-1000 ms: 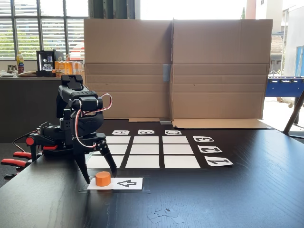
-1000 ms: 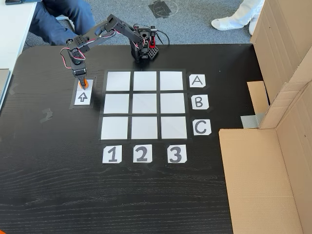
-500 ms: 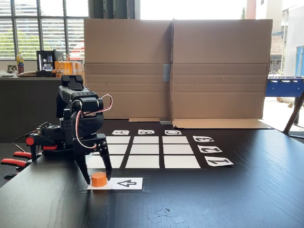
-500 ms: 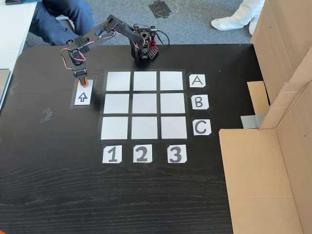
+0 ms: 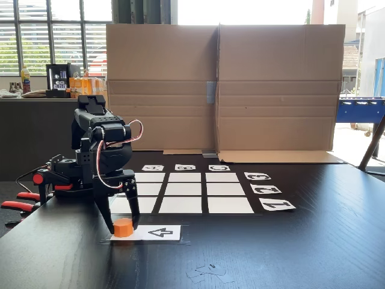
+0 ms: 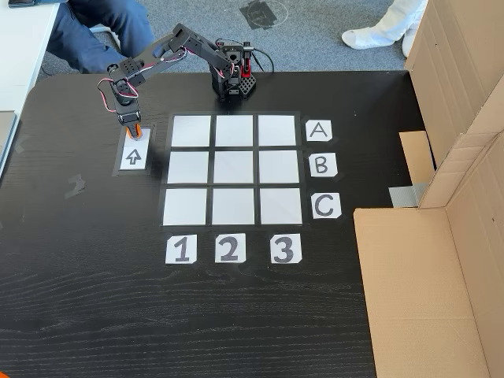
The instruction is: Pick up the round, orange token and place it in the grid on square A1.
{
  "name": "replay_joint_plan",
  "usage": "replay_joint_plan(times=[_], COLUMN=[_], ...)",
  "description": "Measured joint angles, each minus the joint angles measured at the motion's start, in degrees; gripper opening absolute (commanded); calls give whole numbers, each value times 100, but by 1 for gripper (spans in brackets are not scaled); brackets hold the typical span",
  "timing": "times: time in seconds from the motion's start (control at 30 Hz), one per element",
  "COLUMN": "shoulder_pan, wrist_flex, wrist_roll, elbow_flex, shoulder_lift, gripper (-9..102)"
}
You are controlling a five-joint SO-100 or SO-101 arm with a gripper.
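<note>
The orange token (image 5: pixel 123 227) rests on the end of the white arrow card (image 5: pixel 161 232), left of the arrow. My gripper (image 5: pixel 124 229) points straight down with its two black fingers pressed against the token's sides. From above, the token (image 6: pixel 134 135) shows as a sliver of orange under the gripper (image 6: pixel 132 132). The grid (image 6: pixel 233 168) lies just right of it in that view. Square A1 (image 6: pixel 191 131) is its top-left cell, bare, beside the token. In the low fixed view square A1 (image 5: pixel 147 205) is the near-left cell, partly behind the gripper's fingers.
Cardboard walls (image 5: pixel 222 84) stand behind the grid and along the right side (image 6: pixel 441 260) from above. Letter cards (image 6: pixel 321 167) and number cards (image 6: pixel 228 248) edge the grid. Paper scraps (image 5: pixel 207 272) lie near the front edge. A person's legs (image 6: pixel 102 31) are beyond the table.
The fingers have narrowed around the token. The right finger pushed it slightly left along the card against the other finger.
</note>
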Motion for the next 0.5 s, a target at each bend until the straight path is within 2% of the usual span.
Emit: replay_joint_plan(times=[0.2,0.5], shoulder_pan=[-9,70], wrist_flex=[237,519], wrist_roll=[0,-26], elbow_flex=[-387,-281], shoulder_lift=[193,1846], gripper=[7,7])
